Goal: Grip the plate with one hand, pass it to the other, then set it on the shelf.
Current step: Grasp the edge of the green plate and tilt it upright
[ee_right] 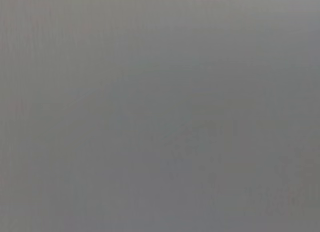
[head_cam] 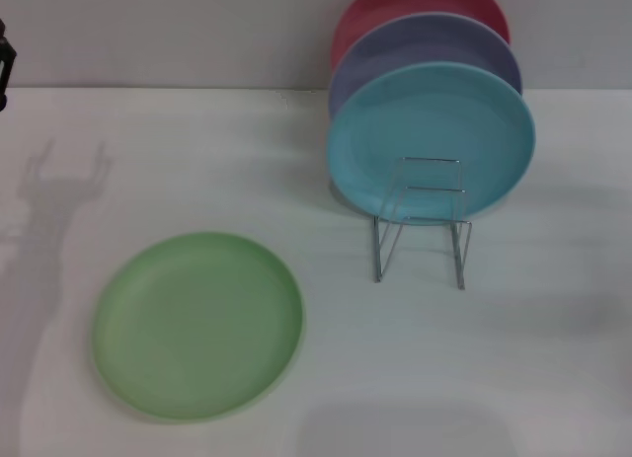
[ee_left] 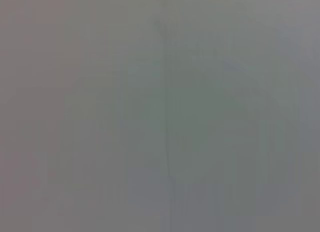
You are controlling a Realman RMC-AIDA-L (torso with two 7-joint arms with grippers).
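at the far left edge of the head view a sliver of black hardware (head_cam: pixel 5 62) shows, probably part of the left arm; its pincer is released, not clenched. a forked shadow (head_cam: pixel 59 195) on the left of the counter (head_cam: pixel 197 141) hints that this arm hangs above that side. the right pincer is nowhere to be seen, and both wrist views give only a blank grey field.

outward from that edge lies the green plate (head_cam: pixel 197 324), flat on the counter, near the front and left of centre, untouched by anything. being round, it has no long axis to line up with; any part of its rim would serve for a grip.

further right and back stands the wire shelf (head_cam: pixel 423 220), well apart from the green plate. it already holds a teal plate (head_cam: pixel 432 141) upright, with a purple plate (head_cam: pixel 434 42) and a red plate (head_cam: pixel 395 8) stacked behind it. the front loops of the shelf look free.

the task seems not yet begun. since the green plate sits on the left and the shelf on the right, the left arm looks the nearer one for the pickup and the right arm for the placing.
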